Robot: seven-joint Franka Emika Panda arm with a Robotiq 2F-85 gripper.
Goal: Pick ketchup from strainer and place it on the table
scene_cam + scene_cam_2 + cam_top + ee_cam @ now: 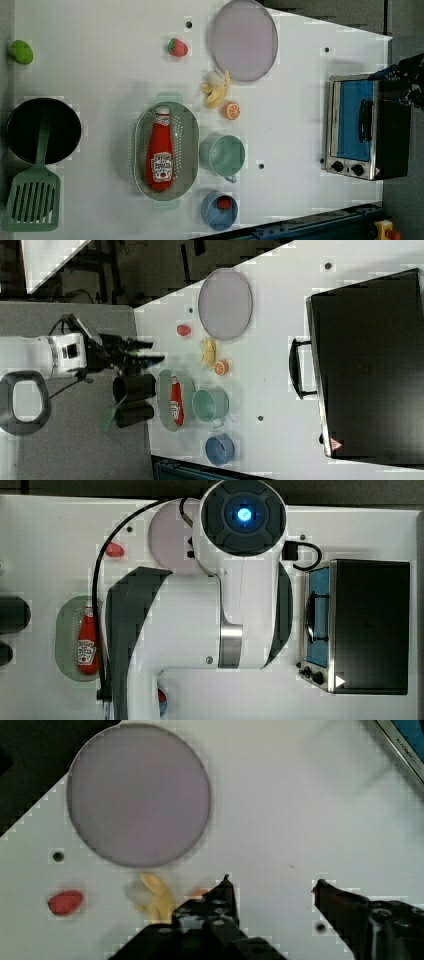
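Observation:
The red ketchup [161,152] bottle lies on its side in the pale green strainer [192,130], white cap toward the left view's top. The top view has the ketchup [87,645] and strainer [67,630] at its left, beside my arm. In the right view my gripper [150,352] hangs well clear of the ketchup [175,400] and the strainer [162,390]. My gripper [272,882] stands open in the wrist view with nothing between its fingers, over the bare white table [300,810].
A lilac plate [243,40], a strawberry [177,47], a banana [216,89] and an orange slice [231,110] lie beyond the strainer. Beside it stand a green cup [225,155] and a blue cup [220,210]. There is also a toaster oven [360,127], a black pan [42,131] and a green spatula [32,195].

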